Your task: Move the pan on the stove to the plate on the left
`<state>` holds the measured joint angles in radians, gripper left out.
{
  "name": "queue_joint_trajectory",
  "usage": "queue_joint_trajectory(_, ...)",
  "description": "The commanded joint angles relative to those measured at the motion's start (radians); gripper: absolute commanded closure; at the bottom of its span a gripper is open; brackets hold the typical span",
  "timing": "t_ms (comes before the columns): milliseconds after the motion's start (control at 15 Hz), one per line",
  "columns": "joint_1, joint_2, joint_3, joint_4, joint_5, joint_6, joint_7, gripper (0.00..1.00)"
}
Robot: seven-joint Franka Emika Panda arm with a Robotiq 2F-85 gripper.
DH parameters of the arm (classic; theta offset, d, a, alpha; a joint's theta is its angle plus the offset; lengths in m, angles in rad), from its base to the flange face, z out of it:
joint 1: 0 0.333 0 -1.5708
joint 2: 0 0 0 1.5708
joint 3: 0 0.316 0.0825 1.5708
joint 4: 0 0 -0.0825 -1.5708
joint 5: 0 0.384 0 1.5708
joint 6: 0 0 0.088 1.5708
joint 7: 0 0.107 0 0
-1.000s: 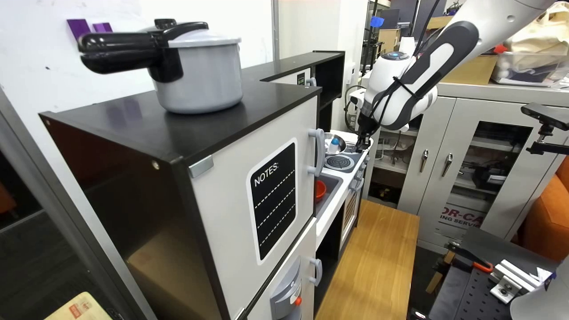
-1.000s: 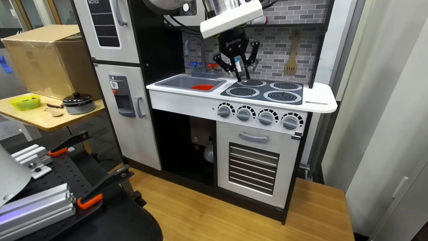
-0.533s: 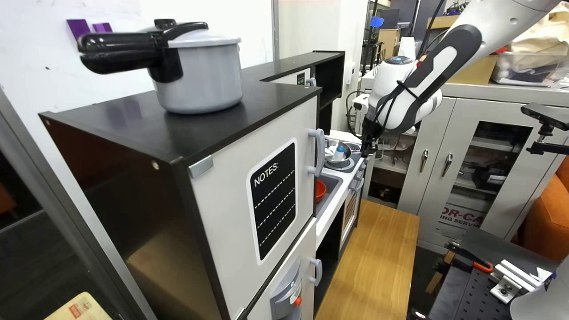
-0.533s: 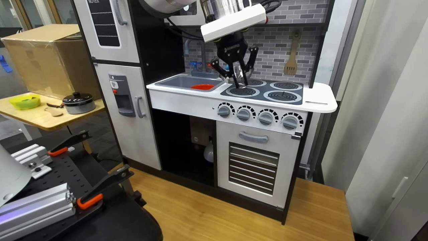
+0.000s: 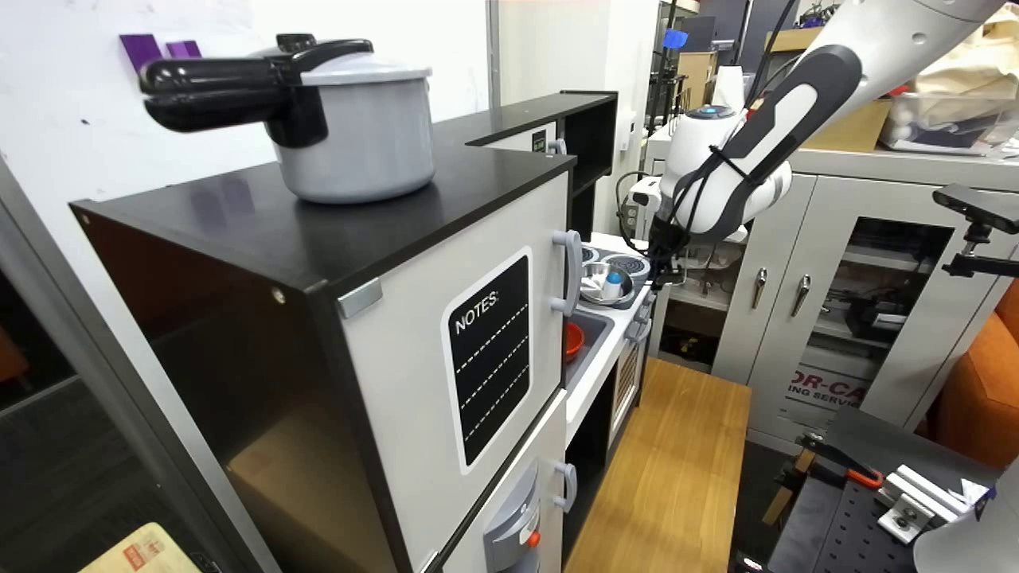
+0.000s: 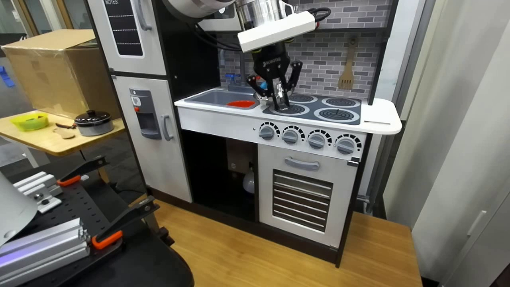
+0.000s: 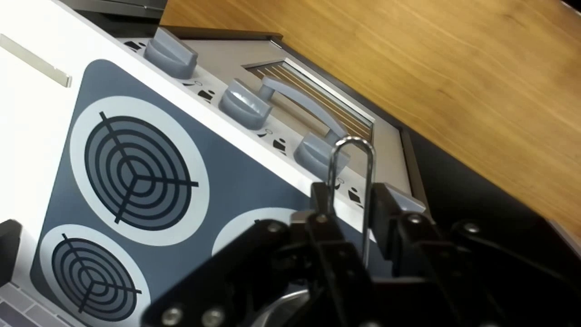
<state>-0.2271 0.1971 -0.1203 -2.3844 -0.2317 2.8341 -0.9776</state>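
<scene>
The pan [image 5: 626, 289] is shallow shiny metal with a long wire-loop handle [image 7: 370, 170]. A white item with a blue top [image 5: 611, 286] sits in it. My gripper [image 7: 350, 199] is shut on the handle, one pad on each side of the loop. The pan's rim [image 7: 284, 299] shows partly behind the fingers in the wrist view. In an exterior view the gripper [image 6: 281, 103] is low over the stove [image 6: 314, 107], and the pan [image 6: 263, 99] is by the stove's sink-side edge, partly hidden. I cannot tell whether it touches the surface. No plate is in view.
The grey sink [image 6: 211, 97] with a red bowl [image 6: 241, 103] lies beside the stove, with a faucet [image 6: 242, 67] behind it. A tall black cabinet [image 6: 191, 52] stands past the sink. Knobs [image 6: 316, 140] line the stove's front. A grey pot [image 5: 358, 131] stands on the cabinet.
My gripper has moved forward and down, toward the sink side, with the pan in it. The pan has shifted a little over the stove toward the sink.
</scene>
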Motion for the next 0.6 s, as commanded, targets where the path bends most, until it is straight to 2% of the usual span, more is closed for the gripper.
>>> queue_joint_trajectory(0, -0.005, 0.002, -0.014, 0.015, -0.031, -0.025, -0.025, 0.94)
queue_joint_trajectory(133, -0.004, 0.002, -0.022, 0.013, -0.042, -0.026, -0.022, 0.94)
queue_joint_trajectory(267, -0.003, 0.002, -0.028, 0.011, -0.051, -0.025, -0.016, 0.84)
queue_joint_trajectory(400, -0.002, 0.003, -0.032, 0.010, -0.058, -0.024, -0.010, 0.81)
queue_joint_trajectory(533, 0.001, 0.004, -0.034, 0.007, -0.059, -0.016, 0.003, 0.49)
